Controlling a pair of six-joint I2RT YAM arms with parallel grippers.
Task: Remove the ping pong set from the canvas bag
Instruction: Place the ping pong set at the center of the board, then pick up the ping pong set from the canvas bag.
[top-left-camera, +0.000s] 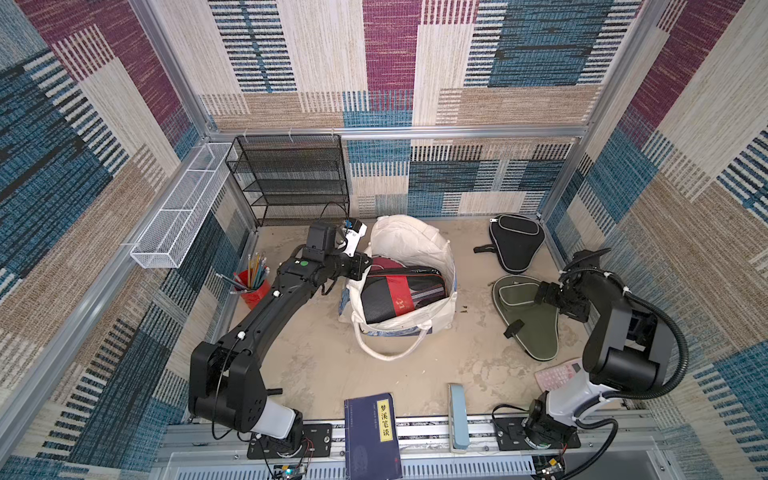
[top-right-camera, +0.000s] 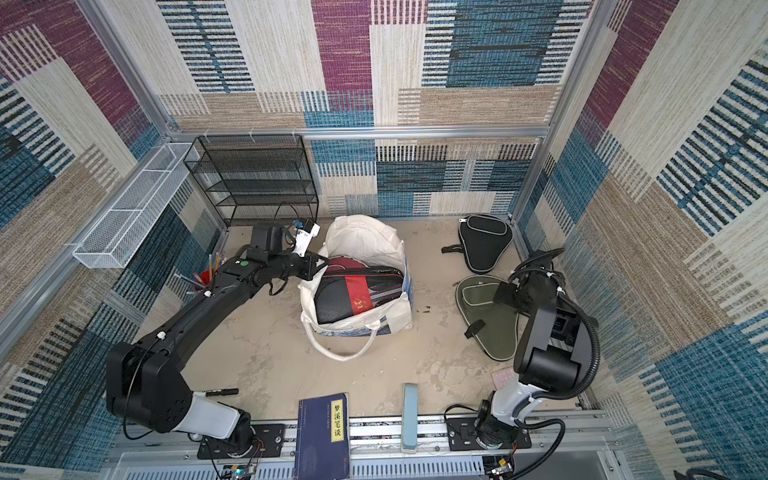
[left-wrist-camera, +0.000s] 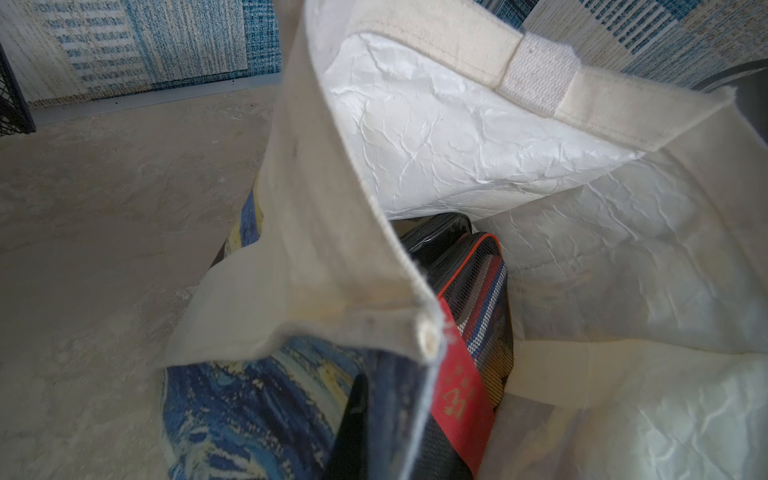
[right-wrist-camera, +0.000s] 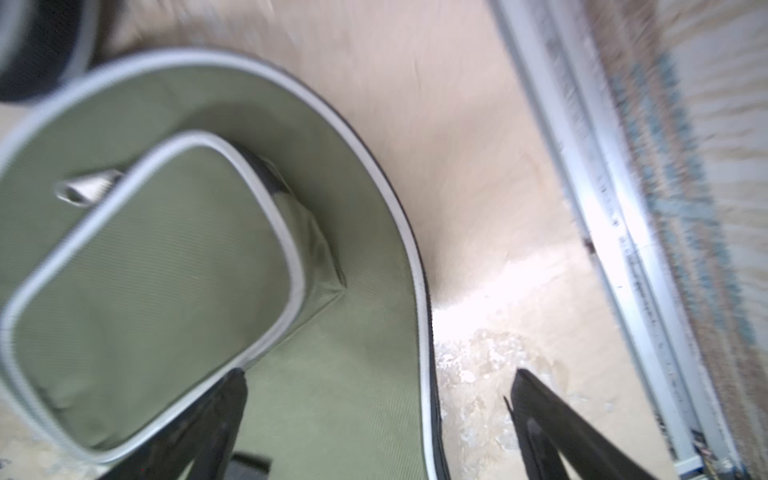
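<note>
Step in hand: dropping off the olive case (top-left-camera: 527, 318) on the right side of the table (top-left-camera: 316, 357), with the bag held open for the next pick.
Right gripper (right-wrist-camera: 374, 419): jaws spread wide, nothing between them; hovering over the olive case, one finger over the fabric, one over bare table past the case's edge.
Left gripper (top-left-camera: 360, 266): clamped shut on the left rim of the canvas bag (top-left-camera: 415, 239), by the look of the folded hem filling the left wrist view; fingers themselves hidden.
Out of the bag: olive case at right, black case (top-left-camera: 517, 241) beyond it at far right; the two near each other, not touching.
Still inside: black-and-red case (top-left-camera: 399, 297) lying on top, a maroon piece (top-left-camera: 384, 264) showing behind it; anything deeper hidden.
Next move, judged: swing the right gripper left over the bag mouth, lower onto the black-and-red case, pinch an edge or seam, lift clear of the rim while the left keeps the mouth open.
Materials: bag of coarse cream canvas with crinkled white lining (left-wrist-camera: 457, 137), blue-and-yellow swirl print (left-wrist-camera: 249, 399) outside, soft looped handle (top-left-camera: 390, 347) sagging on the near side.
Cases: flat, paddle-shaped, ribbed fabric with pale piping, zip pull (right-wrist-camera: 89, 187) on the olive one's pocket; mesh panel on the black-and-red one.
Handling, judged: limp cloth, likely to sag and snag on the rim.
</note>
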